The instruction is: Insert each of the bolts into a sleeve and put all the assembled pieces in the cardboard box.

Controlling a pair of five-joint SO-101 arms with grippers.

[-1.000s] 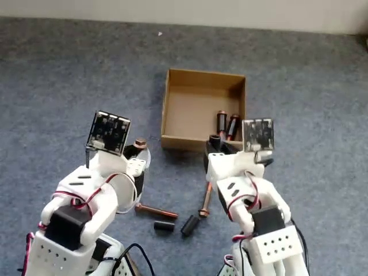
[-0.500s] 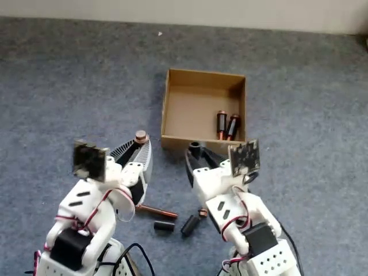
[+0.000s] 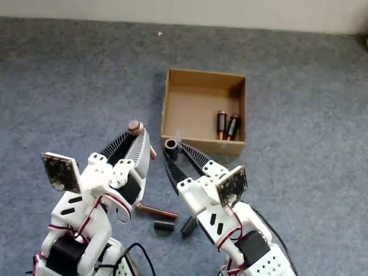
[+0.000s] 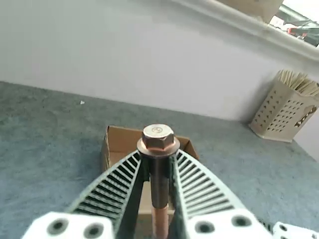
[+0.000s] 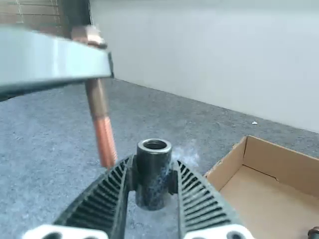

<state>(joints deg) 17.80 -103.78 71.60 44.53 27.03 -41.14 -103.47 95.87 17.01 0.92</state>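
My left gripper point(image 3: 138, 137) point(image 4: 158, 164) is shut on a copper bolt point(image 3: 135, 127) point(image 4: 158, 164), held upright with its hex head on top and its shaft hanging below the fingers. My right gripper point(image 3: 171, 150) point(image 5: 153, 175) is shut on a black sleeve point(image 3: 171, 146) point(image 5: 154, 172), its bore opening upward. The two grippers stand close together in front of the cardboard box point(image 3: 172, 103); the bolt's shaft point(image 5: 102, 132) hangs just beside the sleeve. Two assembled pieces point(image 3: 226, 125) lie inside the box at its right.
On the carpet between the arm bases lie a loose copper bolt point(image 3: 156, 211) and two black sleeves point(image 3: 164, 226) point(image 3: 188, 225). A perforated holder of sticks point(image 4: 286, 105) stands far off by the wall. Open carpet spreads left and right of the box.
Both arms have lifted and tilted their grippers up and toward each other. The bolt and the sleeve have come closer together in front of the box.
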